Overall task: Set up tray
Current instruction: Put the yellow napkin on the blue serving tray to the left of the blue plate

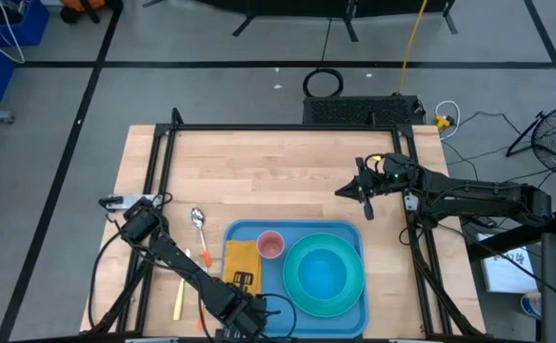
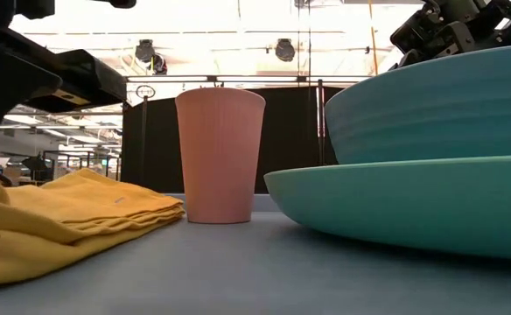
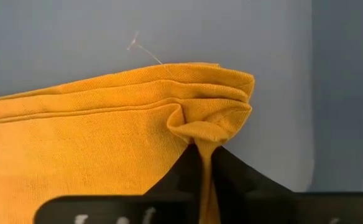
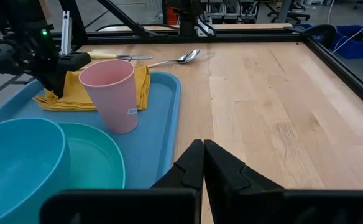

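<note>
The blue tray (image 1: pixel 251 232) lies at the table's near edge. On it are a folded yellow napkin (image 1: pixel 240 257) at its left end, an upright pink cup (image 1: pixel 270 245), and a turquoise bowl (image 1: pixel 322 272) standing on a turquoise plate (image 1: pixel 354 297). My left gripper (image 1: pixel 243 282) is down on the napkin's near part and shut on it; it also shows in the right wrist view (image 4: pixel 52 78). My right gripper (image 1: pixel 347 191) is shut and empty, over bare wood beyond the tray's far right corner. My left gripper pinches a bunched-up fold of the napkin (image 3: pixel 204 135) between its two fingertips (image 3: pixel 231 177), close to a corner of the folded cloth. Several layers are gathered there. The rest of the napkin (image 3: pixel 76 143) lies slack on the tray floor.
A metal spoon (image 1: pixel 198 219) lies on the wood left of the tray's far corner. An orange-handled utensil (image 1: pixel 205 257) and a yellow-handled one (image 1: pixel 178 297) lie left of the tray. Black frame rails (image 1: pixel 278 128) edge the table. Bare wood (image 1: pixel 259 171) lies beyond the tray.
</note>
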Robot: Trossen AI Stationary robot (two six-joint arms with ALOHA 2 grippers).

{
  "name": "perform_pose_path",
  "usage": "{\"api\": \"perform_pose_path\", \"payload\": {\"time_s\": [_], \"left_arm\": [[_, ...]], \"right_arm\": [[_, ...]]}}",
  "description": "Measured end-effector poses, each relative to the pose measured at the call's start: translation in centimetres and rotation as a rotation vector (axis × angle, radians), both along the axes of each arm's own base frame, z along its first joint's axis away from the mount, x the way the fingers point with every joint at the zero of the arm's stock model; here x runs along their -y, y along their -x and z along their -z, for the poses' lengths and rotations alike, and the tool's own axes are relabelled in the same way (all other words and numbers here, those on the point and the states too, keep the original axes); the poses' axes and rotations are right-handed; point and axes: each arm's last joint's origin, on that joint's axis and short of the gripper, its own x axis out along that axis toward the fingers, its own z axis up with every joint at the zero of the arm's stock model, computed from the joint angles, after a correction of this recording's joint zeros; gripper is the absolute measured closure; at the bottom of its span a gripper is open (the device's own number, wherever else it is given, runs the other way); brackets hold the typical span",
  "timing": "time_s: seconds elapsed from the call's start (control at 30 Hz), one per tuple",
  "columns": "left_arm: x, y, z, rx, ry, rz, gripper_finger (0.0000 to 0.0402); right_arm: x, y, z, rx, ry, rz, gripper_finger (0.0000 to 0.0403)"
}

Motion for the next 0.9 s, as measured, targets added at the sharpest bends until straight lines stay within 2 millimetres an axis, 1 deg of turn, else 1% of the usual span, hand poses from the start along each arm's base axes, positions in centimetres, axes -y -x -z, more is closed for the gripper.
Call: {"api": "perform_pose_path", "payload": {"time_s": [0.13, 0.43, 0.57, 0.67, 0.9], "left_arm": [[0.0, 0.0, 0.0, -0.016, 0.011, 0.032, 0.0357], [0.0, 0.2, 0.0, -0.045, 0.038, 0.031, 0.0305], [-0.1, 0.2, -0.4, -0.049, 0.043, 0.029, 0.0277], [-0.5, 0.5, -1.5, -0.053, 0.047, 0.017, 0.0257], [-1.4, 1.4, -5.3, -0.011, 0.085, -0.046, 0.0221]], "right_arm": [[0.0, 0.0, 0.0, -0.004, -0.002, 0.0, 0.0399], [0.0, 0.0, 0.0, -0.004, -0.001, 0.0, 0.0399], [0.0, 0.0, 0.0, -0.004, -0.001, 0.0, 0.0399], [0.0, 0.0, 0.0, -0.003, -0.001, 0.0, 0.0399], [0.0, 0.0, 0.0, -0.003, -0.001, 0.0, 0.0399]]}}
